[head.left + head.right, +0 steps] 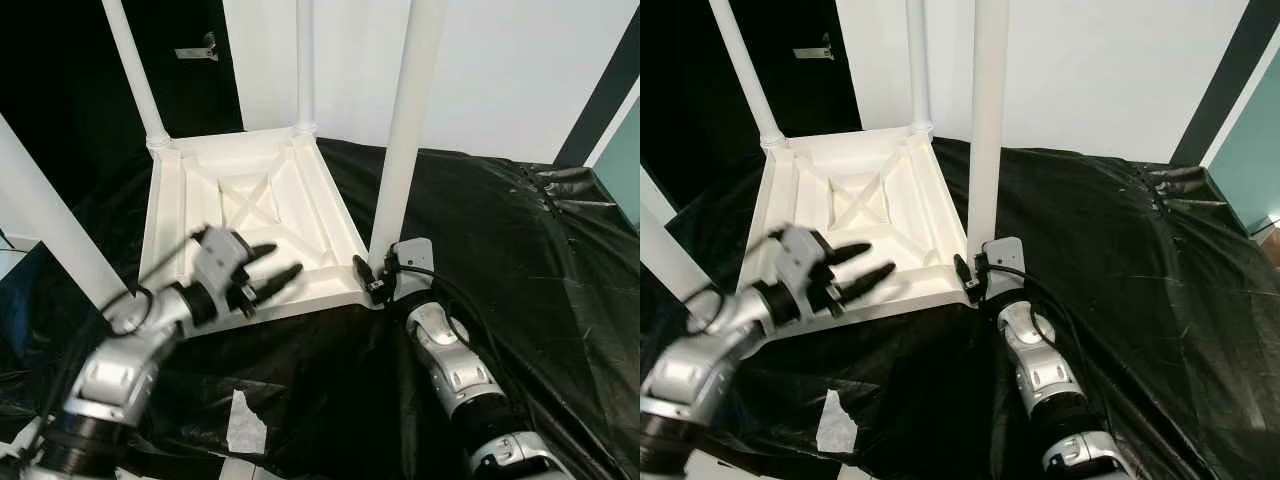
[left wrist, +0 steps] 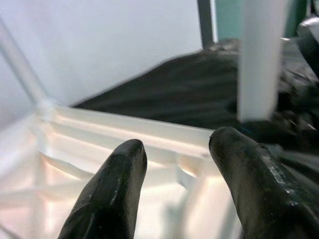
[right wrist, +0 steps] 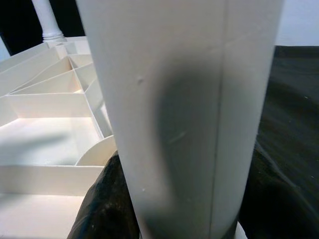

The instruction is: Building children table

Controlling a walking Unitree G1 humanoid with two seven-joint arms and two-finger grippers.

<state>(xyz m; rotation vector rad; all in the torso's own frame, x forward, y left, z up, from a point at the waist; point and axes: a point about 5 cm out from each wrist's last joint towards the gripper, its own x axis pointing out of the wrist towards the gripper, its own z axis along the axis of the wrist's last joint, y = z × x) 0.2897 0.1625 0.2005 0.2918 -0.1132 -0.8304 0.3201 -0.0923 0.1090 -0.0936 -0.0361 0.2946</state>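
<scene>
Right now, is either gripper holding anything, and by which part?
The right gripper clamps the near table leg at its base. The left gripper is open over the tabletop's underside, holding nothing.

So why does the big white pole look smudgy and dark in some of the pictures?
In the right wrist view the table leg sits right against the camera, so it looks soft and carries a grey shadow. In the left wrist view the same leg is blurred, while the left gripper's fingers look sharper. Both eye views are fairly clear.
</scene>
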